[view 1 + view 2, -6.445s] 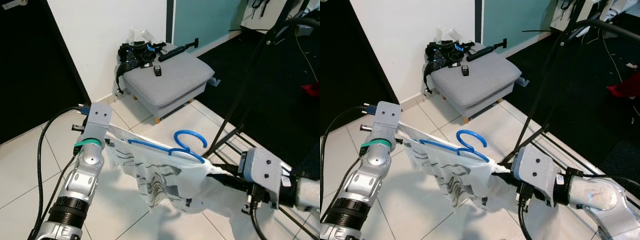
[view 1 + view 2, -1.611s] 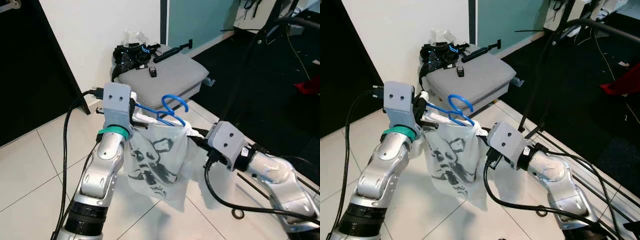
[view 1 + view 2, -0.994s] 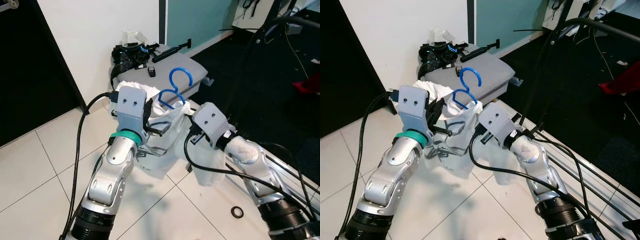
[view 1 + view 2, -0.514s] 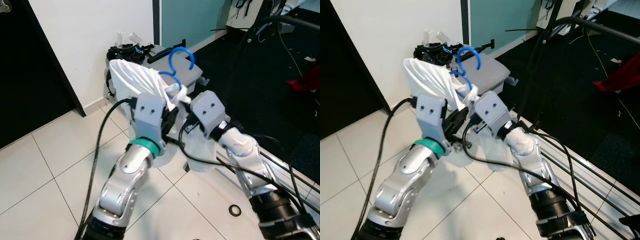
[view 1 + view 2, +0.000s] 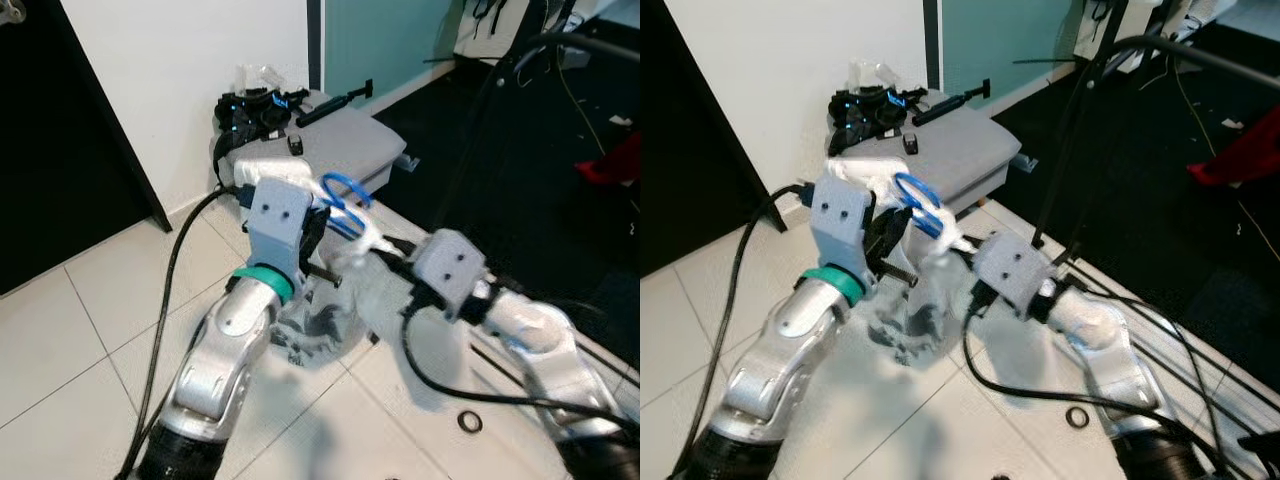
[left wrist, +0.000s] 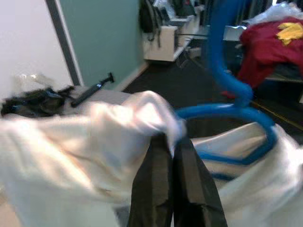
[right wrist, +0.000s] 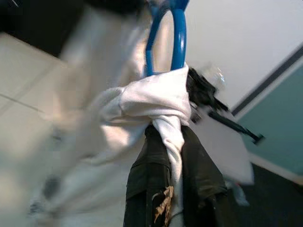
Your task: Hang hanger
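Observation:
A blue plastic hanger [image 5: 343,200] carries a white shirt [image 5: 322,322] with black print, held up between my two arms over the tiled floor. My left gripper [image 6: 166,150] is shut on the shirt's cloth at one shoulder, with the blue hanger [image 6: 229,114] just beyond its fingers. From the other side my right gripper [image 7: 171,161] is shut on a bunched fold of the shirt, directly below the hanger's hook [image 7: 177,38]. The shirt's body hangs down blurred beneath both grippers. A black clothes rack [image 5: 1080,110] stands to the right.
A grey footstool [image 5: 345,152] with black gear [image 5: 255,108] on it stands against the white wall behind the hanger. A red garment [image 5: 612,165] lies at the far right. A small black ring [image 5: 467,421] lies on the tiles. A dark doorway [image 5: 60,170] is at left.
Both arms have come up a little, but the hanger and shirt are lower than half a second ago. The shirt has dropped from a bunched heap to hanging loose, and the right arm has swung outward.

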You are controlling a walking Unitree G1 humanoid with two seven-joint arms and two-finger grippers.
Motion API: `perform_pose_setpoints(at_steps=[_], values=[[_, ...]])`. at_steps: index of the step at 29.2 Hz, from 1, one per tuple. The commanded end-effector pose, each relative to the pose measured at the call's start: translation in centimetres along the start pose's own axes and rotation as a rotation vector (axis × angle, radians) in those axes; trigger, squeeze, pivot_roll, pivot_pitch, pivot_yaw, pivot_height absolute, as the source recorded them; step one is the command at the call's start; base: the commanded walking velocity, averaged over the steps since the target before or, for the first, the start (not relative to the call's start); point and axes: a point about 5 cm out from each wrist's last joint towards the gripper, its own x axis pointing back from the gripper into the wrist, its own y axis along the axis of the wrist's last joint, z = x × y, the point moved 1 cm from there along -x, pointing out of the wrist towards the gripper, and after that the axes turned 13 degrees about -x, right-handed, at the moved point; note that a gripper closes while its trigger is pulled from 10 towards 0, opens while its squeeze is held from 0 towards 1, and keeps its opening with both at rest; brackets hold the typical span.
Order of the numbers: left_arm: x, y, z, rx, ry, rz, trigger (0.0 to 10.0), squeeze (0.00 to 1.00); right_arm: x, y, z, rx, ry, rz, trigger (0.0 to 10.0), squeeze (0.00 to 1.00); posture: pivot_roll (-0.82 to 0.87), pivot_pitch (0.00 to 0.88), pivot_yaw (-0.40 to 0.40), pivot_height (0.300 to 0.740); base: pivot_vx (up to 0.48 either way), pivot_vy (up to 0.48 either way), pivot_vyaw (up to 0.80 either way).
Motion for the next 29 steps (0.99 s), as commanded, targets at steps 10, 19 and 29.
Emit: perform_pose_setpoints(at_steps=[10,19,29], values=[[2.3,0.8,1.1,-0.075,-0.197,-0.064,10.0,1.00,1.5,1.0,-0.6,0.003,0.036,-0.024,0.0,0.00,-0.17,0.186,0.130,0.740,0.000,0.000,0.00],[0.9,1.3,1.0,-0.048,-0.120,-0.063,10.0,1.00,1.0,0.9,2.8,-0.084,0.224,-0.015,0.0,0.00,-0.17,0.182,0.137,0.740,0.000,0.000,0.00],[0.2,1.4,2.0,-0.204,-0.074,-0.076,10.0,0.00,2.4,0.1,4.2,-0.120,0.353,0.073,0.0,0.00,-0.17,0.188,0.146,0.740,0.000,0.000,0.00]])
